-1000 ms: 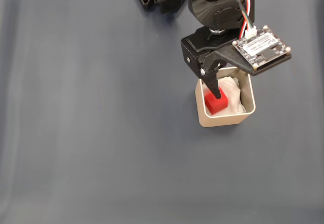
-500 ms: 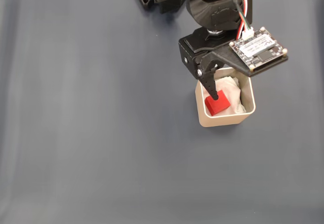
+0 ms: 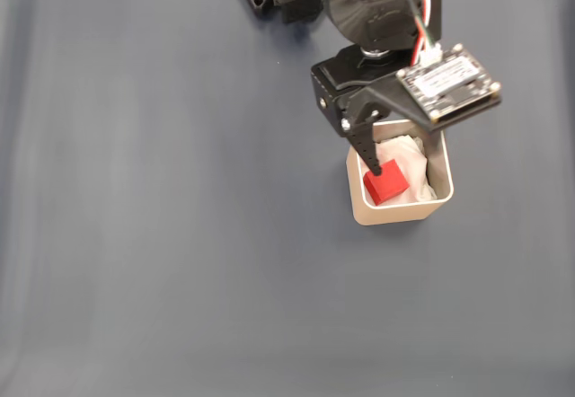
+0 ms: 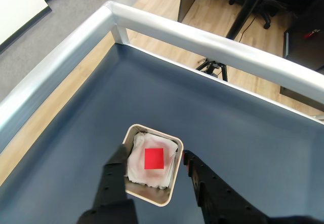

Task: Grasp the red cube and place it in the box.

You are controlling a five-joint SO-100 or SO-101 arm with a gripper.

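Cube down in the box, my jaws spread and empty above it.

In the wrist view my gripper (image 4: 154, 168) hangs nearest, fingers parted wide enough to straddle the box (image 4: 169, 191), one finger outside each side wall and nothing held. Under it the cube (image 4: 154, 158) lies flat on the white padding (image 4: 136, 165), about mid-box and clear of the walls. Beyond the box comes dark mat (image 4: 243, 127), then the metal rail (image 4: 202, 36). The risk I judge: a finger stands close to the box's wall, so a sideways pull could drag or tip the box; a straight rise avoids that.
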